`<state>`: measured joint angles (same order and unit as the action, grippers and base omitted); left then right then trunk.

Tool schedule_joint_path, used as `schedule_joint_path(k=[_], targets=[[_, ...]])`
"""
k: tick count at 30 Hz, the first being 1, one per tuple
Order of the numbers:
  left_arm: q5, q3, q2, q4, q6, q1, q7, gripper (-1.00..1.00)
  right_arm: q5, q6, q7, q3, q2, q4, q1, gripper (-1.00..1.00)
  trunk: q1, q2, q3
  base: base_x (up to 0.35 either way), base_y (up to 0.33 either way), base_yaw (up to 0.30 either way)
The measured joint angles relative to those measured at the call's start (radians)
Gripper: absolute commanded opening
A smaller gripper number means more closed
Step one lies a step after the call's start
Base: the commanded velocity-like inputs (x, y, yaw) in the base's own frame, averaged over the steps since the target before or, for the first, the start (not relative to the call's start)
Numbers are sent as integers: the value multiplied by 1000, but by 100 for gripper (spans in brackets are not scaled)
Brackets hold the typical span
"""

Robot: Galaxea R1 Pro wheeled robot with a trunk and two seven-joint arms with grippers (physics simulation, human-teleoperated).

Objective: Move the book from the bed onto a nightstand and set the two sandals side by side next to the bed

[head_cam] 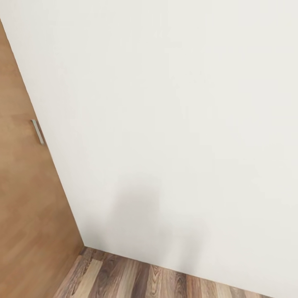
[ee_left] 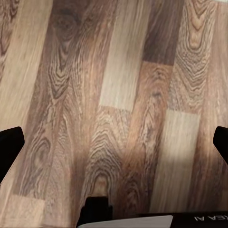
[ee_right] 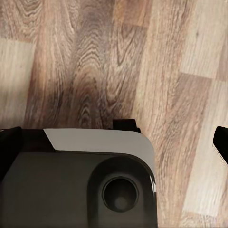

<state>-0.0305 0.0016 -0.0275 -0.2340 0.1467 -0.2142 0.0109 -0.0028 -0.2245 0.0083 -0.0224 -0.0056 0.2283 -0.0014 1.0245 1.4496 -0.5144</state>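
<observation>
The robot is facing a big white wall [head_cam: 174,124]. To the left of the wall is a brown wooden door [head_cam: 25,198] with a small silver handle [head_cam: 37,132]. A faint grey shadow falls low on the wall. At the bottom lies a strip of wood-plank floor [head_cam: 136,279] in light and dark browns.

The left wrist view looks down at the floor planks [ee_left: 114,95]. The left pincer [ee_left: 114,147] shows as two dark fingertips [ee_left: 9,145] far apart at the edges, so it is open with nothing in it.

The right wrist view also looks down at the planks [ee_right: 142,61]. The right pincer [ee_right: 116,142] is open wide too, and empty. Below it sits part of the robot's grey and white base [ee_right: 85,180].

I see no book, bed, nightstand or sandals from here.
</observation>
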Motion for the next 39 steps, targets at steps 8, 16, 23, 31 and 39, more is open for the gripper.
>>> schedule_joint_path(k=[8, 16, 23, 31, 39], targets=[[0, 0, 0, 5, 5, 0, 0, 100, 0, 0, 0, 0, 1, 0, 0, 100, 0, 0, 0, 276, 0, -127], [1, 0, 0, 5, 5, 0, 0, 100, 0, 0, 0, 0, 0, 0, 0, 100, 1, 0, 0, 32, 0, -234], [1, 0, 0, 5, 6, 0, 0, 100, 0, 0, 0, 0, -1, 0, 0, 100, 1, 0, 0, 2, 0, -280], [1, 0, 0, 5, 5, 0, 0, 100, 0, 0, 0, 0, 0, 0, 0, 100, 1, 0, 0, 0, 0, -282], [1, 1, 0, 5, 5, 0, 0, 100, 0, 0, 0, 0, -1, 0, 0, 100, 1, 0, 0, 0, 0, -282]])
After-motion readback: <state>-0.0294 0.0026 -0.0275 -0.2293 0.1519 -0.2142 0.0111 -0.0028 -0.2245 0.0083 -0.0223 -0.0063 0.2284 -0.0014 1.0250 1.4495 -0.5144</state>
